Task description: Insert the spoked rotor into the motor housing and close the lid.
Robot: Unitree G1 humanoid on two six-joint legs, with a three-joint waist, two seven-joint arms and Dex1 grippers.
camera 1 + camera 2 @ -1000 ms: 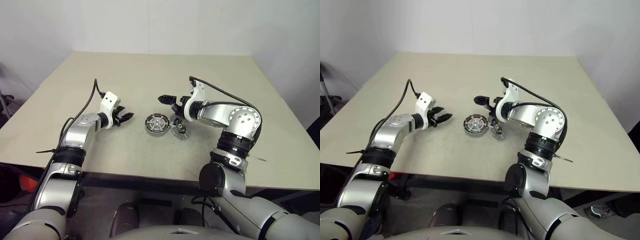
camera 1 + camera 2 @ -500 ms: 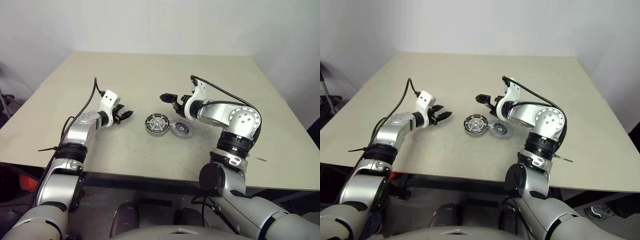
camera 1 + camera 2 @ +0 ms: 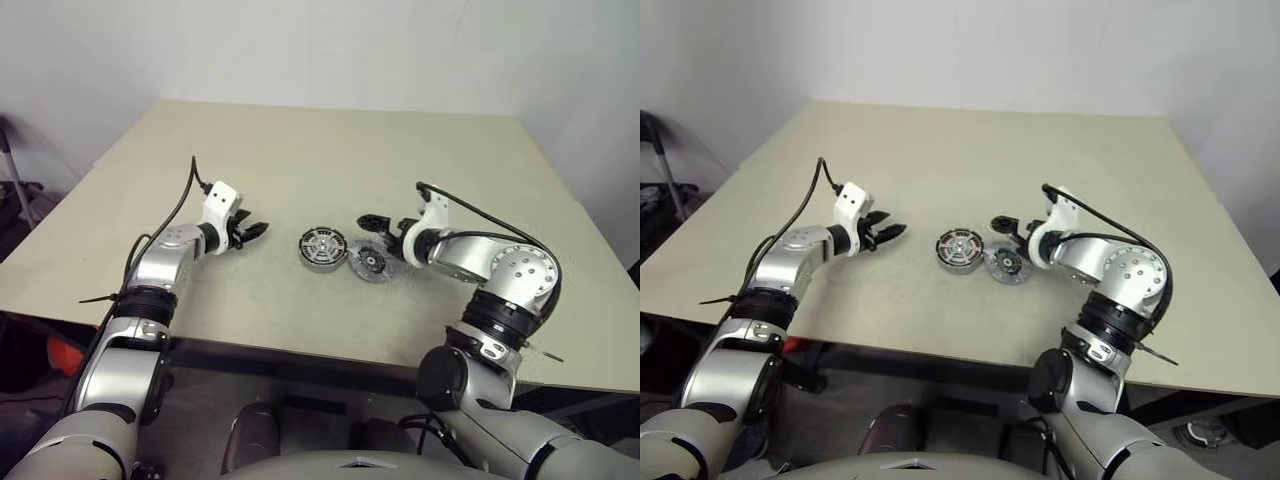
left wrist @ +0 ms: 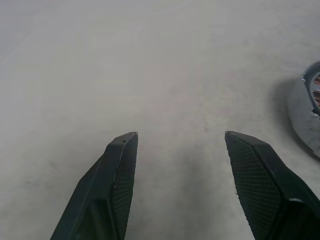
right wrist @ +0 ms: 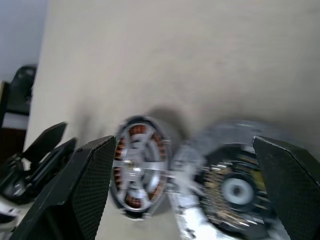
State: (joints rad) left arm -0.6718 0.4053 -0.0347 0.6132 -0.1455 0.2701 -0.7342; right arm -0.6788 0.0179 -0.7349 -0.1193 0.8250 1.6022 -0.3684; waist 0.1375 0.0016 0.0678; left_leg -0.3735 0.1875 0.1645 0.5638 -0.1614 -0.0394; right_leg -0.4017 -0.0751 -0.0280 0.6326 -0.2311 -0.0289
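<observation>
Grey and flat beside the motor housing [image 3: 321,248], the lid [image 3: 371,264] is lying where the wide-open right gripper [image 3: 383,226] is coming down empty, with closing still undone, while the half-open left gripper [image 3: 247,232] is holding nothing.

This looks like a robotics lab or test room rather than a home or shop. A plain beige table [image 3: 330,150] stands against bare white walls [image 3: 330,45], holding nothing but a few small motor parts [image 3: 345,255] set out at its middle. A dark stand [image 3: 660,150] and a bit of clutter show at the left edge.
</observation>
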